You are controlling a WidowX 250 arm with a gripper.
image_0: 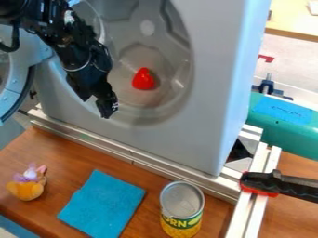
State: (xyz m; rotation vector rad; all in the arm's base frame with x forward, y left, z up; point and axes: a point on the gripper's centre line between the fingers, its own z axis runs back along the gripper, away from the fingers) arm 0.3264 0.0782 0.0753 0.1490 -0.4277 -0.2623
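Note:
The black gripper (102, 103) hangs at the upper left in front of the round opening of a grey toy washing machine (208, 88), its tip near the opening's lower left rim. Inside the drum, to the right of the gripper and apart from it, lies a red object (143, 79), which looks like a toy pepper or strawberry. On the wooden table below are a small plush toy (28, 185) at the left, a blue cloth (102, 204) in the middle and a corn can (181, 209) standing to the cloth's right.
The machine's round door (14, 83) stands swung out at the left edge. Metal rails (112, 146) run along the machine's base. A black and red clamp (279, 183) grips the rail at the right. Behind it is a teal object (292, 139) with blue tape.

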